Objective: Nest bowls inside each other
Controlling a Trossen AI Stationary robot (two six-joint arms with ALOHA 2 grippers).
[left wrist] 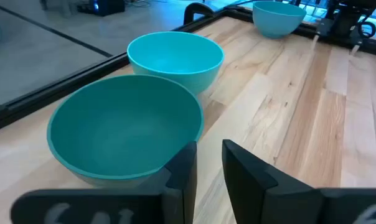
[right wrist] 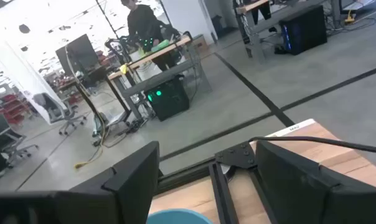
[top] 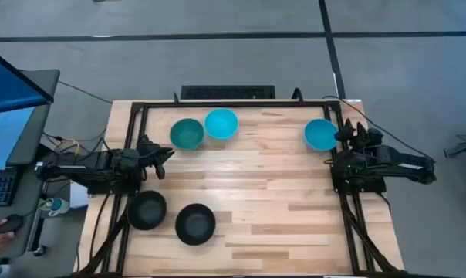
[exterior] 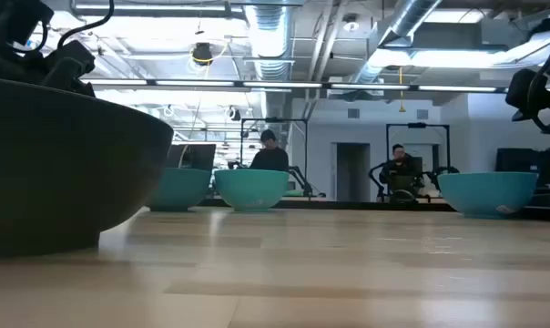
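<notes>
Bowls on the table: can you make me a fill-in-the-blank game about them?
1. The table holds ___ bowls in all.
2. The two black bowls sit nearest the ___ gripper.
3. The teal bowl and the light blue bowl beside it are ___ each other.
4. The lone blue bowl sits next to the ___ gripper.

Missing words: five; left; touching; right

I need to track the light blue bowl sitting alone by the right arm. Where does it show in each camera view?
High view: the lone light blue bowl sits at the table's far right, beside the right gripper.
Low view: the bowl is at the right, under the dark gripper at the picture's edge.
Left wrist view: the bowl is far off at the top.
Right wrist view: only a rim sliver at the bottom edge.
Shared landmark: the two touching teal bowls.
</notes>
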